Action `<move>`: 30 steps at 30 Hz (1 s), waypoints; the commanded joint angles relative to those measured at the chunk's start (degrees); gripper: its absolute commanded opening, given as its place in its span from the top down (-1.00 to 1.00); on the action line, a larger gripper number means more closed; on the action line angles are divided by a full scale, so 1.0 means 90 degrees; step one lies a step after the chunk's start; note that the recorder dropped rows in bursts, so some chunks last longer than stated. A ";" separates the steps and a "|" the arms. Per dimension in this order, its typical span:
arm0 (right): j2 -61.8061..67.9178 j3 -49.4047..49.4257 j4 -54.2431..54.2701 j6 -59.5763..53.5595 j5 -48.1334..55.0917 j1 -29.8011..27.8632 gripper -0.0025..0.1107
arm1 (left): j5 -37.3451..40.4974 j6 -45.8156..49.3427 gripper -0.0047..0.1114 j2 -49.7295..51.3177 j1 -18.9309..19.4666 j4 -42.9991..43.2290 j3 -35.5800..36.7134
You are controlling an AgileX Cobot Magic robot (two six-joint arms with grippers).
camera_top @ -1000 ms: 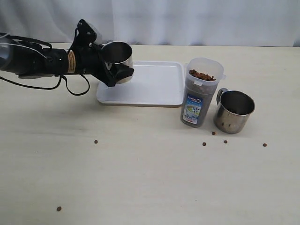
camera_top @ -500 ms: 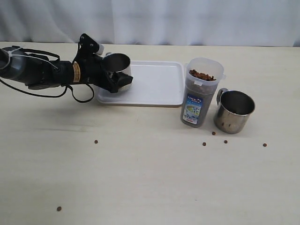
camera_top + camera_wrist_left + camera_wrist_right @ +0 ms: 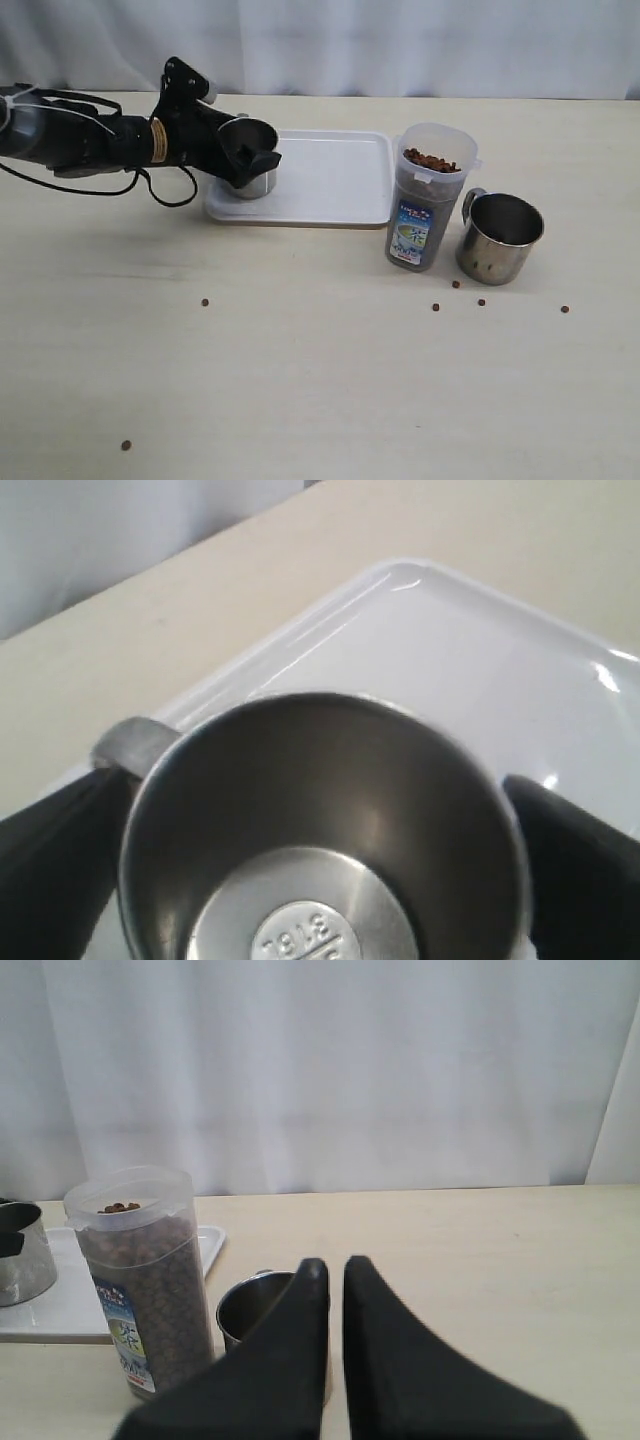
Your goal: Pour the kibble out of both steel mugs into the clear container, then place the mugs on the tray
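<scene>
We see mug 1 [image 3: 246,134] empty on the tray [image 3: 340,178] upper left, left jaws around it, grip unclear; right jaws together; mug 2 [image 3: 498,242] untrayed.

The left gripper [image 3: 250,152] has come down with its mug [image 3: 255,186], which earlier hung above the left end of the tray [image 3: 330,180]. The mug now stands upright on the tray there.

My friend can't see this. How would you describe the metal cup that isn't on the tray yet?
Find the white tray, then the tall clear container of brown kibble off its right end. The steel mug stands on the bare table just right of that container; its twin sits on the tray.
</scene>
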 commanded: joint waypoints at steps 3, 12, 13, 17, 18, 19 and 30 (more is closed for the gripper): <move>-0.0016 0.0030 0.0033 -0.0036 0.0003 0.0019 0.88 | -0.0056 -0.0999 -0.61 -0.0779 -0.0003 0.1055 -0.0050; -0.0016 0.0030 0.0033 -0.0036 0.0003 0.0019 0.88 | 0.0373 -0.4959 -0.14 -0.2266 -0.0003 0.3540 -0.0009; -0.0016 0.0030 0.0033 -0.0036 0.0003 0.0019 0.88 | 0.0346 -0.5388 0.12 -0.2478 0.0015 0.3540 0.0090; -0.0016 0.0030 0.0033 -0.0036 0.0003 0.0019 0.88 | 0.0336 -0.5727 0.92 -0.3815 0.0090 0.3540 0.0830; -0.0016 0.0030 0.0033 -0.0036 0.0003 0.0019 0.88 | 0.0551 -0.5727 0.92 -0.4135 0.0069 0.3540 0.1111; -0.0016 0.0030 0.0033 -0.0036 0.0003 0.0019 0.88 | 0.0854 -0.5727 0.92 -0.4474 0.0055 0.3540 0.1363; -0.0016 0.0030 0.0033 -0.0036 0.0003 0.0019 0.88 | 0.4036 -0.5766 0.92 -0.9436 0.0000 0.3333 0.5328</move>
